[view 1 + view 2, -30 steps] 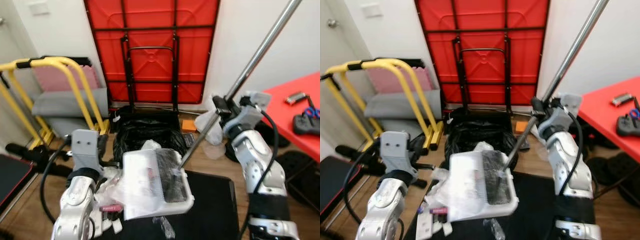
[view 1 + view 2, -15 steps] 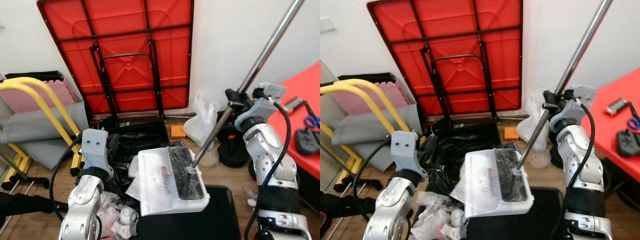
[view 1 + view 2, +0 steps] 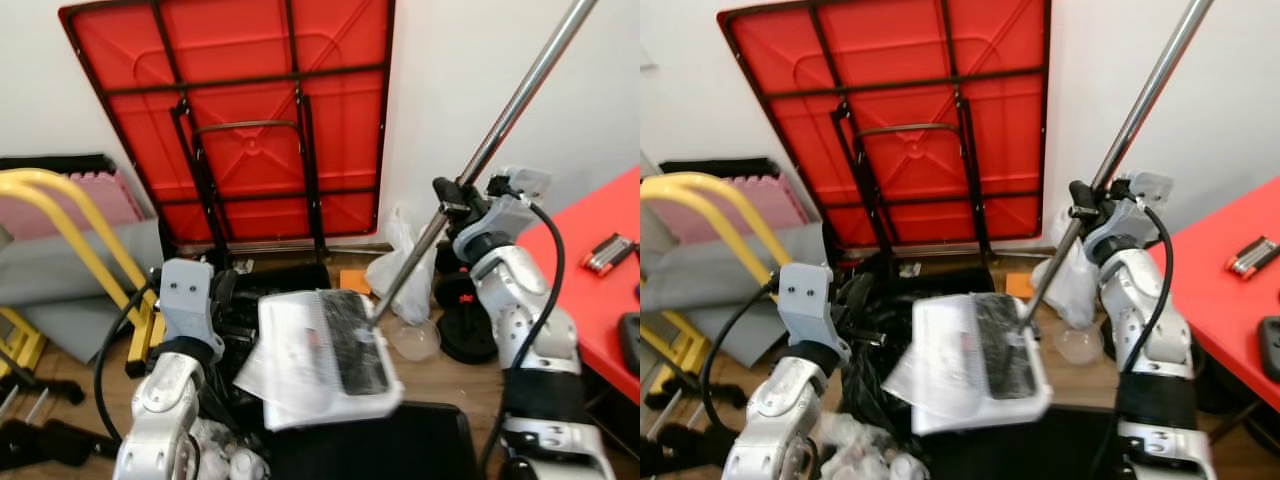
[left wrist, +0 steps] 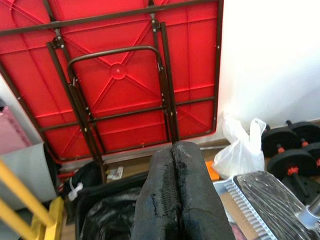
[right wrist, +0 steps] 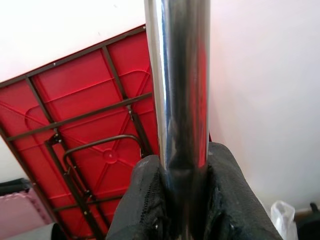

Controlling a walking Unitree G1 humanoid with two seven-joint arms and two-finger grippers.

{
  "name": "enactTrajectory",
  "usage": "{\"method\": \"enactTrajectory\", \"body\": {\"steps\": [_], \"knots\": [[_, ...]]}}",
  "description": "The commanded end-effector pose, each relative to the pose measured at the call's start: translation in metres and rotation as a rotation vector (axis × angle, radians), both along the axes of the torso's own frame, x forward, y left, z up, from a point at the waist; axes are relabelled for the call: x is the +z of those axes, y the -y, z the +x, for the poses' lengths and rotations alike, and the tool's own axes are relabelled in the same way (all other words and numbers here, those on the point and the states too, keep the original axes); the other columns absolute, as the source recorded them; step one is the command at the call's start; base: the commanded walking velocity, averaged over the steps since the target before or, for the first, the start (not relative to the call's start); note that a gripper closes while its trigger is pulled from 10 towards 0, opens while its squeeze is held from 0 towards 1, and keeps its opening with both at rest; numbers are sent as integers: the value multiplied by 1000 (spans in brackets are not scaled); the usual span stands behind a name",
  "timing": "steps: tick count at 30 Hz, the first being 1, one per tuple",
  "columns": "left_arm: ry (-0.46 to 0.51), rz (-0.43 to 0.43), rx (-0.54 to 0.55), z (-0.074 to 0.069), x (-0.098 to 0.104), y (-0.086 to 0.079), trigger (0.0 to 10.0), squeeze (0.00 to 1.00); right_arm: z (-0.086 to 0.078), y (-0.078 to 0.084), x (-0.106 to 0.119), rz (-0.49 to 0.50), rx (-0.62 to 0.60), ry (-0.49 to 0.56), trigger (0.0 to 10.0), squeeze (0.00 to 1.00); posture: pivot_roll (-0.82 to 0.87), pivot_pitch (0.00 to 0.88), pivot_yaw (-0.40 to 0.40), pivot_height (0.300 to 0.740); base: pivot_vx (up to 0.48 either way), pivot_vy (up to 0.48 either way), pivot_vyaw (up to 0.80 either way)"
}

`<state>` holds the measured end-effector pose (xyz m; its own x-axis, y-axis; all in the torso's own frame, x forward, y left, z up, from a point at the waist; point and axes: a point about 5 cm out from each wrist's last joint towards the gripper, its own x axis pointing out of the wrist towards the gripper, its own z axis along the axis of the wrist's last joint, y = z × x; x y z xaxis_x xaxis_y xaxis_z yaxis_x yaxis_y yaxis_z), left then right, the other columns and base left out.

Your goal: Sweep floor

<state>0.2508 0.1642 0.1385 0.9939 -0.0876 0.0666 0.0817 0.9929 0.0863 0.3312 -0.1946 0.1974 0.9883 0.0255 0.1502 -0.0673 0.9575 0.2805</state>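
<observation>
A white dustpan (image 3: pixel 320 355) with a dark, flat part wrapped in clear plastic hangs in the air at the end of a long shiny metal pole (image 3: pixel 500 120). It is slightly blurred, over the edge of an open black rubbish bag (image 3: pixel 255 290). My right gripper (image 3: pixel 452 198) is shut on the pole about midway up; the right wrist view shows the pole (image 5: pixel 180 75) clamped between the black fingers (image 5: pixel 145 210). My left gripper (image 4: pixel 175 200) is shut, fingers pressed together, beside the bag (image 4: pixel 107 220), with nothing seen between them.
A folded red table (image 3: pixel 240 110) leans on the white wall behind. A yellow frame (image 3: pixel 70 220) stands at the left. A white plastic bag (image 3: pixel 400 270), clear bowl (image 3: pixel 413 340) and dumbbells (image 3: pixel 465 320) lie at the right, by a red tabletop (image 3: pixel 600 270). A black mat (image 3: pixel 400 450) lies below.
The camera has swung right and tilted, shifting the whole scene. The dustpan has moved slightly left and now looks blurred. The right gripper keeps its hold as before.
</observation>
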Motion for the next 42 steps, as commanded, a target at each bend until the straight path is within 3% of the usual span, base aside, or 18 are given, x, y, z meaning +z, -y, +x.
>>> {"method": "enactTrajectory", "body": {"steps": [1, 9, 16, 21, 28, 42], "knots": [[-10, 9, 35, -1, -3, -7, 10000, 0, 2, -15, 16, 34, 60, 84, 10000, 0, -40, 0, 10, 740, 345, 0, 0], [-12, 7, 38, -2, -3, -7, 10000, 0, 4, -18, 16, 23, 71, 77, 10000, 0, -45, 0, 12, 740, 341, 0, 0], [-18, 7, 49, -4, -3, -6, 10000, 0, 10, -29, 19, -34, 123, 78, 10000, 0, -42, 0, 6, 740, 308, 0, 629], [-24, -14, 62, -8, -4, -7, 10000, 0, 13, -28, 20, -39, 88, 73, 10000, 0, -37, 5, 5, 740, 103, 0, 800], [-31, -35, 43, -13, -3, -2, 10000, 0, 15, -29, 18, -41, 59, 57, 10000, 0, -33, 30, 11, 740, 0, 0, 0], [-79, -29, -9, -42, 2, 3, 10000, 0, 22, -34, 34, 10, 59, 97, 10000, 0, -5, 152, 33, 740, 0, 0, 0]]}}
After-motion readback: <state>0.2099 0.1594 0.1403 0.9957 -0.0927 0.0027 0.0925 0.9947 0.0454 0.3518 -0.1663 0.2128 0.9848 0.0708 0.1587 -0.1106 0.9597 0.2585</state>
